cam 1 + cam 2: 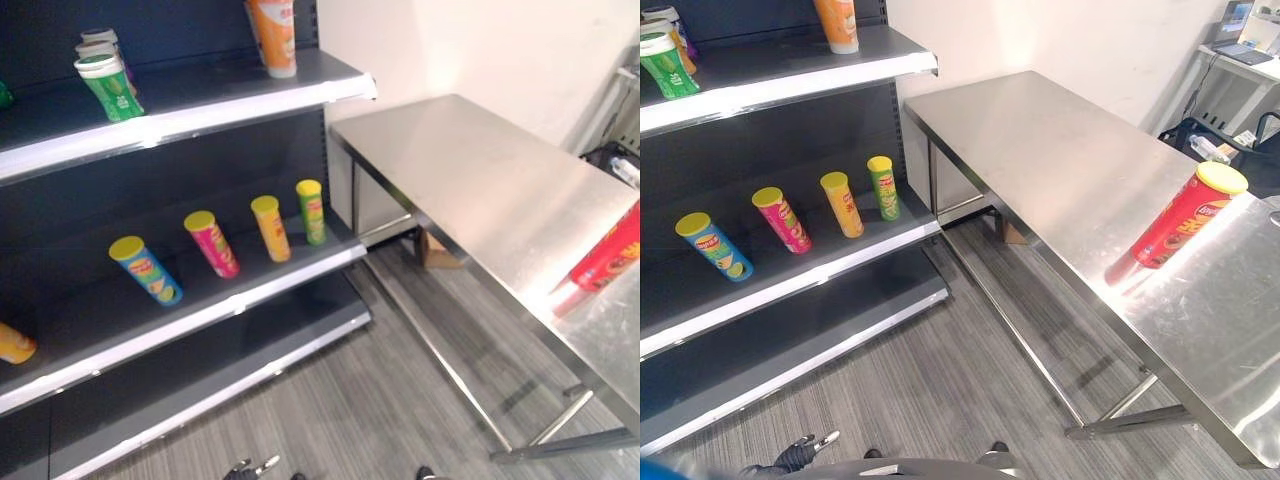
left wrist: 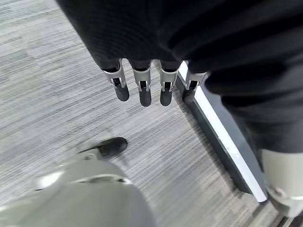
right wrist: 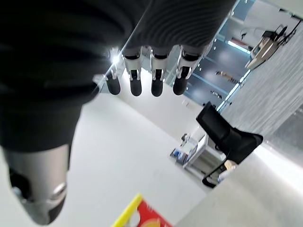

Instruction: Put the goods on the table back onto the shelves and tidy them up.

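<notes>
Both robot hands hang open, left (image 2: 142, 87), right (image 3: 142, 75); red cylindrical can (image 1: 1185, 215) upright on brushed-steel table (image 1: 1040, 150)

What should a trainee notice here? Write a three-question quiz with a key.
1. True or false: the red cylindrical can with a yellow lid is on the steel table.
2. On the dark middle shelf, which yellow-lidded can is nearest the table? A blue, B pink, C green.
3. Fill in: the left robot hand and the right robot hand, fingers straight, hold ____.

Key: 1 true. 2 C, the green can. 3 nothing.
</notes>
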Robot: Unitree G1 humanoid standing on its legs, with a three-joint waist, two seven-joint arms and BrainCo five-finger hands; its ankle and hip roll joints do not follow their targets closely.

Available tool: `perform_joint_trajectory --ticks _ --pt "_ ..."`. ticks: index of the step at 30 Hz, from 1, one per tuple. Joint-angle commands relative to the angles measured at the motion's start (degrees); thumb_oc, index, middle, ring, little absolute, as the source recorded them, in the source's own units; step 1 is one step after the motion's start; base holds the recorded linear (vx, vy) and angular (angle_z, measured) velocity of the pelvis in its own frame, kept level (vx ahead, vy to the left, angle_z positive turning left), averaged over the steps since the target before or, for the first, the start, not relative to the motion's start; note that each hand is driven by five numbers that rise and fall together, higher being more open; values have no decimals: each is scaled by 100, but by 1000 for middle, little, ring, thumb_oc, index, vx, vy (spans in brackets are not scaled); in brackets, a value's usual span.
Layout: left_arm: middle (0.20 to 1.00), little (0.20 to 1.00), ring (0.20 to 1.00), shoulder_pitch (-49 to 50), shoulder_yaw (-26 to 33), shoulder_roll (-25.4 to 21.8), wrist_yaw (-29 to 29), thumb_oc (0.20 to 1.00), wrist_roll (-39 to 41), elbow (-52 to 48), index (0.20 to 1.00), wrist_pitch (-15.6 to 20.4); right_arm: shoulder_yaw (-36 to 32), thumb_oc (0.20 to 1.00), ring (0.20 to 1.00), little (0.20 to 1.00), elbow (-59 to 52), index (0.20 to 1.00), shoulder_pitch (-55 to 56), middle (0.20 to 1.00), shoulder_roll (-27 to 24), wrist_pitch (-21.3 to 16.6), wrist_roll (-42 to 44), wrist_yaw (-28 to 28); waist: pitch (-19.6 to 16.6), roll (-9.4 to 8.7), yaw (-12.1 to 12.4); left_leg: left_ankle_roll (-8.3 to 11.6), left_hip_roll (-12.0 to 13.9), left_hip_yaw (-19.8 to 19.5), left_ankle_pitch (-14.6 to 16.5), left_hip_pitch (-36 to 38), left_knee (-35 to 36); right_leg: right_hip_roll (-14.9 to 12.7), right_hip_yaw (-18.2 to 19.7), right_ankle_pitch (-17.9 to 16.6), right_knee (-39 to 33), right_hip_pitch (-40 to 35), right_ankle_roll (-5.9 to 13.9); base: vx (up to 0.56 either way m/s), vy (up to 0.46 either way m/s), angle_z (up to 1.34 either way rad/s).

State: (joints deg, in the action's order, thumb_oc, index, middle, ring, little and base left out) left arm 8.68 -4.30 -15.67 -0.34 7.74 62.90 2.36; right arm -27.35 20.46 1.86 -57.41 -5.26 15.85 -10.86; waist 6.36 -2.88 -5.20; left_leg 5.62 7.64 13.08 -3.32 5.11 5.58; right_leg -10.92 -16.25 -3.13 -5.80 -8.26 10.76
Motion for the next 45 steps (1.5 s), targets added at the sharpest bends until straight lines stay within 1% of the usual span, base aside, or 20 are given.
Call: perform_joint_trajectory --ticks 1,3,4,9,16,21,26,34,38,42,44,45 --pt "1000 1000 1000 -312 -84 -304 -4 1000 -7 159 1000 50 193 1000 1000 1000 278 1000 -618 1000 -599 -184 195 69 34 -208 231 339 346 313 345 228 -197 112 7 494 153 143 -85 12 -48 3" --pt "1000 1000 1000 -297 -138 -296 -25 1000 29 157 1000 61 489 1000 1000 1000 596 1000 -891 1000 -731 -171 250 148 42 -196 286 359 375 306 312 240 -183 137 -44 519 151 104 -106 10 -43 3" --pt "1000 1000 1000 -297 -138 -296 -25 1000 29 157 1000 61 489 1000 1000 1000 596 1000 -891 1000 -731 -171 250 148 42 -196 286 359 375 306 312 240 -183 137 -44 519 151 104 -106 7 -21 6" --pt "1000 1000 1000 -290 -239 -301 -55 1000 53 150 1000 83 1071 1000 1000 1000 1236 1000 -1401 1000 -1006 -90 124 271 59 -180 336 404 419 287 240 251 -157 174 -139 556 168 49 -145 9 -30 10" --pt "1000 1000 1000 -290 -302 -311 -51 1000 57 158 1000 98 1636 1000 1000 1000 1713 1000 -1917 1000 -1142 -28 2 359 86 -143 385 447 481 236 158 242 -134 232 -236 611 176 23 -196 5 -29 5" --pt "1000 1000 1000 -281 -311 -304 -49 1000 61 207 1000 93 1881 1000 1000 1000 1887 1000 -2180 1000 -1145 -24 20 388 97 -126 416 472 515 199 116 240 -127 270 -265 634 164 -1 -223 12 -31 11" --pt "1000 1000 1000 -253 -377 -305 -75 1000 102 145 1000 99 2271 1000 1000 1000 2104 1000 -2440 1000 -1227 16 68 552 111 -117 472 538 587 164 34 208 -111 341 -354 684 129 -46 -267 8 -38 6" --pt "1000 1000 1000 -281 -394 -316 -65 1000 129 127 1000 111 2610 1000 1000 1000 2389 1000 -2731 1000 -1263 45 -11 618 149 -103 497 596 647 134 -42 187 -109 402 -431 727 114 -78 -307 3 -17 6" --pt "1000 1000 1000 -286 -375 -313 -50 1000 139 150 1000 107 2661 1000 1000 1000 2461 1000 -2750 1000 -1268 84 -97 630 159 -91 503 615 675 122 -77 176 -106 424 -459 745 116 -86 -326 0 -21 4" --pt "1000 1000 1000 -286 -378 -304 -66 1000 112 208 1000 111 2828 1000 1000 1000 2660 1000 -2811 1000 -1322 150 -108 785 162 -94 494 622 686 132 -86 195 -103 437 -465 753 111 -106 -336 0 0 0" --pt "1000 1000 1000 -293 -416 -316 -92 1000 106 207 1000 121 3098 1000 1000 1000 2914 1000 -2949 1000 -1426 228 -80 1030 170 -112 492 629 699 153 -94 208 -103 442 -465 753 112 -109 -341 0 0 0" --pt "1000 1000 1000 -301 -423 -324 -101 1000 108 199 1000 127 3223 796 796 796 3021 796 -3013 796 -1474 249 -81 1136 171 -120 492 630 706 151 -97 209 -102 446 -465 756 114 -108 -343 0 0 0"
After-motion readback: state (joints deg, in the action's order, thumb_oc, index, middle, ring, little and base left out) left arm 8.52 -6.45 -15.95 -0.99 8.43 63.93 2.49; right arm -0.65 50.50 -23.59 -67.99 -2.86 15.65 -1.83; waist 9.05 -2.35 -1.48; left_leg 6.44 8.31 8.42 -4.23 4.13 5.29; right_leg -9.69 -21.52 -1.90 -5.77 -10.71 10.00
